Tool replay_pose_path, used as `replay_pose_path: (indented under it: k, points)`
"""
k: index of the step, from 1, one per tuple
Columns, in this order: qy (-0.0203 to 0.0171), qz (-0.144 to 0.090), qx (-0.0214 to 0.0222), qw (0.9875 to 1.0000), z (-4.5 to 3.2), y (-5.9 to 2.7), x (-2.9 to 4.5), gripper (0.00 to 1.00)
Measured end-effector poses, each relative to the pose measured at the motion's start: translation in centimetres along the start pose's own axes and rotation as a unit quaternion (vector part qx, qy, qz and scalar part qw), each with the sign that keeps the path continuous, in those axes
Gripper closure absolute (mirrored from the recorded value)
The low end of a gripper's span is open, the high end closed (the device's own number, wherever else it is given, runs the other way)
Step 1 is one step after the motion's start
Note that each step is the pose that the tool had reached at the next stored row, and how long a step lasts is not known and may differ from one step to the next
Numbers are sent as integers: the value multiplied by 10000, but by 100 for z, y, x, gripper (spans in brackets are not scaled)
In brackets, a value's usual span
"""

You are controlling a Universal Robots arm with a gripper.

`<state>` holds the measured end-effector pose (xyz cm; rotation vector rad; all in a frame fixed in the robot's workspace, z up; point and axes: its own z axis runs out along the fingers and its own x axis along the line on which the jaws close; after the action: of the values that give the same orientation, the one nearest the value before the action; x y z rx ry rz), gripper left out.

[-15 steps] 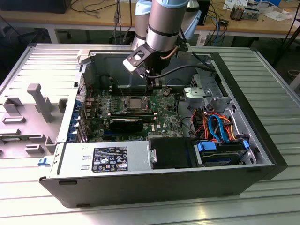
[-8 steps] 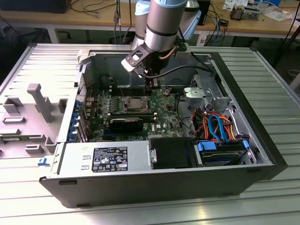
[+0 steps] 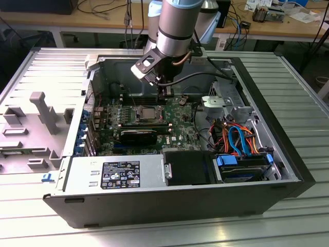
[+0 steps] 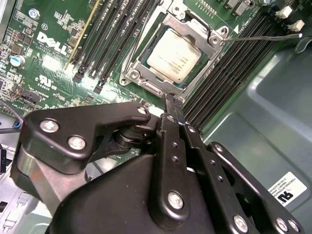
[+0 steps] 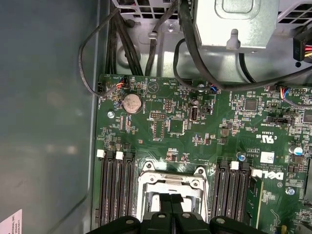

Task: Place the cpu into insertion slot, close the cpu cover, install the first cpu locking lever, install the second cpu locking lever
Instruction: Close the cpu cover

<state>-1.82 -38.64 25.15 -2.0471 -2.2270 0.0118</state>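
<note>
The cpu (image 4: 173, 58) sits flat in the insertion slot (image 3: 138, 115); the cpu cover (image 4: 197, 28) lies down over it, its window framing the chip. The gripper (image 4: 170, 101) stands at the slot's edge in the second wrist view; the fingers (image 5: 165, 201) are pressed together with nothing between them; the tip is just beside the cover's lower edge. One locking lever (image 4: 265, 36) juts out free above the memory slots (image 4: 229, 68); judged unlatched. Judgement: lever work here is best done with the tip bearing on the rod alone, kept off chip and cover. Room is tight; memory slots flank the slot on both sides. The computer case (image 3: 180, 206) lies open on a ribbed metal tabletop (image 3: 298, 77); a grey plastic shroud (image 3: 43, 116) rests on the exterior view's left.
</note>
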Motion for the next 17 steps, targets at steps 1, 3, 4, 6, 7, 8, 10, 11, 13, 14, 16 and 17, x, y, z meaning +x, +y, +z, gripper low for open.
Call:
replay_pose_path:
  k: [1, 3, 4, 6, 7, 8, 10, 11, 13, 14, 16, 17]
  points:
    - [0, 1, 0, 10000, 1, -5, 0, 89]
    - [0, 1, 0, 10000, 3, -28, 2, 89]
    - [0, 1, 0, 10000, 5, -43, 3, 89]
    - [0, 1, 0, 10000, 11, -62, 4, 89]
    - [0, 1, 0, 10000, 15, -70, 5, 89]
    - [0, 1, 0, 10000, 17, -73, 4, 89]
    - [0, 1, 0, 10000, 23, -81, 4, 89]
    - [0, 1, 0, 10000, 26, -88, 4, 89]
    - [0, 0, 0, 10000, 32, -101, 4, 89]
    - [0, 1, 0, 10000, 37, -108, 4, 89]
    - [1, 0, 0, 10000, 52, -133, 5, 89]
    - [0, 1, 0, 10000, 78, -176, 2, 89]
